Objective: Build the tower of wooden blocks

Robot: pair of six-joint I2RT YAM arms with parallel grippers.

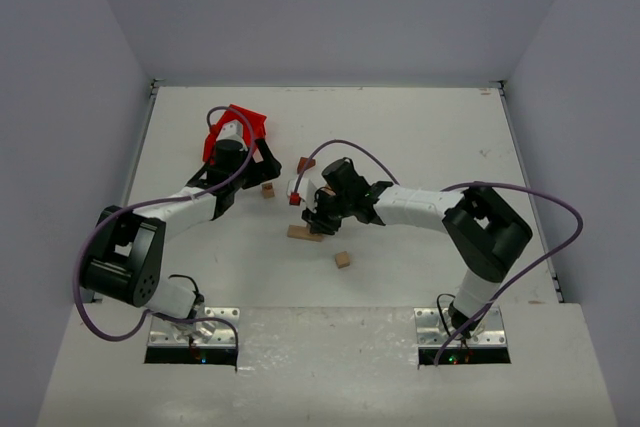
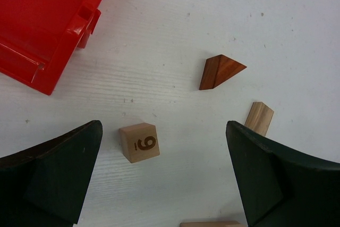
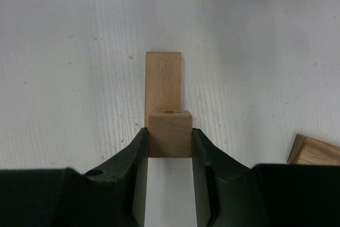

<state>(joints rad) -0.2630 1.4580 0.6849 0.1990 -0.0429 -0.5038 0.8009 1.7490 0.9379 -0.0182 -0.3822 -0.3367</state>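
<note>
Two hazards apply at this stage of the build. The right jaws are partly closed and clamp a cube (image 3: pixel 170 134) by two opposite faces. The cube sits over the near end of a slab (image 3: pixel 163 81), which lies flat near the middle of the counter (image 1: pixel 420 127), slightly toward its near edge. Whether the cube touches the slab cannot be told.

Hazard 1: off-centre placement. The cube covers one end of the slab, not its middle. If it is released there, later pieces would load that end, and the stack could lean or tip.

Hazard 2: drag at release. The right jaws flank the cube just above the slab's long edges. If they open unevenly or lift at an angle, they could twist the cube or slide the slab across the counter.

The left jaws stand fully open and hold nothing. A cube marked 9 (image 2: pixel 139 142) lies between them on the counter, left of the middle and near the bin (image 2: pixel 48 19). The wedge (image 2: pixel 220 71) lies beyond it. A descent skewed to this cube's faces could push it aside instead of gripping it.

A loose cube (image 1: pixel 343 259) lies near the slab, toward the near edge, and the right arm (image 1: pixel 420 205) could knock it when it withdraws.
</note>
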